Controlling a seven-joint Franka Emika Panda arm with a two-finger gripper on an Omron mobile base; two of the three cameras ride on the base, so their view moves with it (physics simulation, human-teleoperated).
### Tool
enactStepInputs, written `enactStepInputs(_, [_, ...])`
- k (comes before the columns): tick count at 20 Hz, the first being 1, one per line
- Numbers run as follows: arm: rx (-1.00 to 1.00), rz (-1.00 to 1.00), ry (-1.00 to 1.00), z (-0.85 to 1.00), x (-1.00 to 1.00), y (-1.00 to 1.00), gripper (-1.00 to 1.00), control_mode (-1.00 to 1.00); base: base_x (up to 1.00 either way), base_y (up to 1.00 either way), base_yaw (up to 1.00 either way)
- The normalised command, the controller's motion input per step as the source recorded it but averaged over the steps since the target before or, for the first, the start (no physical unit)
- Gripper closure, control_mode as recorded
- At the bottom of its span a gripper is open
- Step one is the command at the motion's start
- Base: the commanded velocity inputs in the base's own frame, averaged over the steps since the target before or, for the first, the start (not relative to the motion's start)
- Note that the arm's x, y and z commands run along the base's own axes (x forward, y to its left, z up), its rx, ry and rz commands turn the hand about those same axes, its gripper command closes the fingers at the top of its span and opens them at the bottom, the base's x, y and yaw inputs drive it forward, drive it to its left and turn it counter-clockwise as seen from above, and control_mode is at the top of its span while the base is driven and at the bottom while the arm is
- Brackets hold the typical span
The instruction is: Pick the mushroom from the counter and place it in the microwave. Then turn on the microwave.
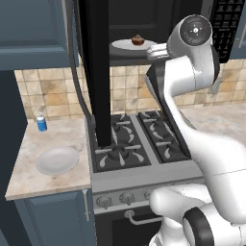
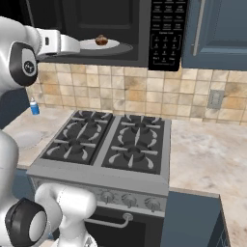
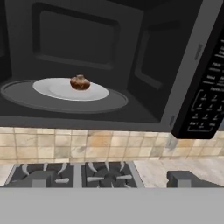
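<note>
Here mushroom (image 3: 80, 82) sits in microwave (image 3: 175, 78).

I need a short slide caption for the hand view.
Mushroom resting on a white plate inside the open microwave.

mushroom (image 3: 80, 82): 1 | plates (image 1: 56, 160): 2 | blue bottle (image 1: 42, 122): 1 | microwave (image 3: 183, 65): 1

Brown mushroom (image 3: 80, 82), black microwave (image 3: 183, 65)
</note>
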Motion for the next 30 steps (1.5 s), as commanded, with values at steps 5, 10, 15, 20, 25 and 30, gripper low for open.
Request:
enactStepInputs(5, [0.00,0.00,0.00,0.00,-0.41,0.00,-1.00,-1.00,0.00,0.00,0.00])
enactStepInputs(10, [0.00,0.00,0.00,0.00,-0.39,0.00,1.00,-1.00,0.00,0.00,0.00])
enactStepInputs(15, [0.00,0.00,0.00,0.00,-0.37,0.00,1.00,-1.00,0.00,0.00,0.00])
enactStepInputs(20, [0.00,0.00,0.00,0.00,-0.40,0.00,1.00,-1.00,0.00,0.00,0.00])
enactStepInputs(25, [0.00,0.00,0.00,0.00,-0.45,0.00,1.00,-1.00,0.00,0.00,0.00])
enactStepInputs(30, [0.00,0.00,-0.01,0.00,-0.48,0.00,1.00,-1.00,0.00,0.00,0.00])
